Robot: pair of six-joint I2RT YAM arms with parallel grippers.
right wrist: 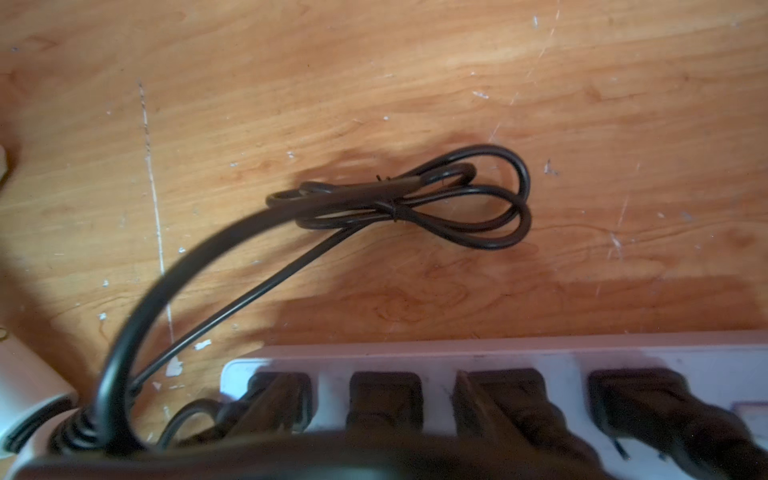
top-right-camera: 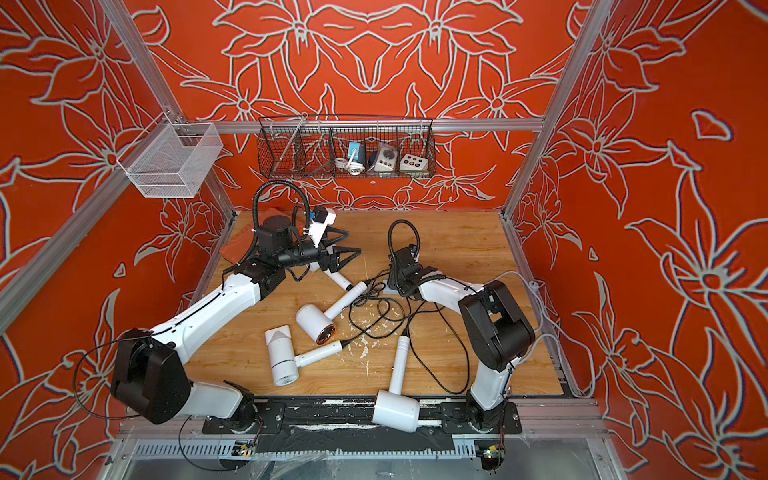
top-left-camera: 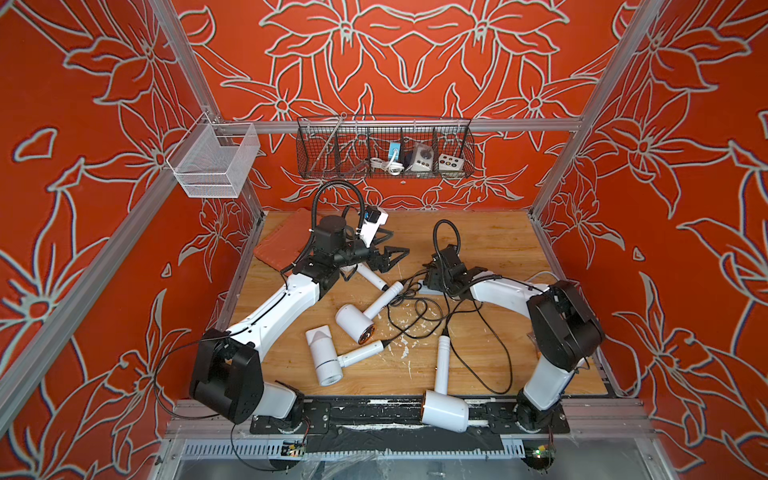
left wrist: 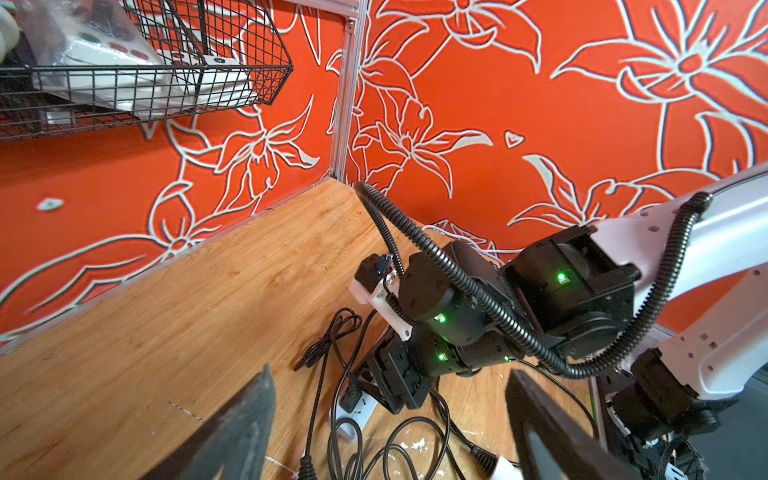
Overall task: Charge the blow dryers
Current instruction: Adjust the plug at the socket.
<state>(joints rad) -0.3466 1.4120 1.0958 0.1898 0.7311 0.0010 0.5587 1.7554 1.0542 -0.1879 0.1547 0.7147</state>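
Three of the four blow dryers point(top-right-camera: 316, 322) are lying flat on the wooden counter point(top-left-camera: 498, 249), black cords point(right wrist: 135, 320) tangled between them. The middle dryer point(top-left-camera: 355, 322) has its coppery barrel mouth facing the front edge and its handle angled toward the back. Just beside it, nearer the front, is the nozzle dryer point(top-left-camera: 324, 361) (the one with the flat white tip on its barrel), handle sticking out toward the cords. The front dryer point(top-left-camera: 444, 409) has its barrel off the wood, resting on the black base rail point(top-left-camera: 374, 411), handle pointing back onto the counter. The fourth dryer point(top-left-camera: 374, 280) is mostly hidden under the left arm point(top-left-camera: 286, 299) — only its handle shows, its end close to the middle dryer's handle end.

The left gripper point(top-left-camera: 400, 242) hangs above the counter toward the back, jaws spread wide with nothing between them. The right gripper point(top-left-camera: 432, 282) points down at the white power strip point(right wrist: 457, 353), right over it. Can't tell if its jaws are clenched or released — its wrist view only gives a dark blur along one edge. That same view shows four dark plugs point(right wrist: 384, 399) seated side by side in the strip, and a tied-up loop of cord point(right wrist: 399, 203) lying on the wood just beyond it.
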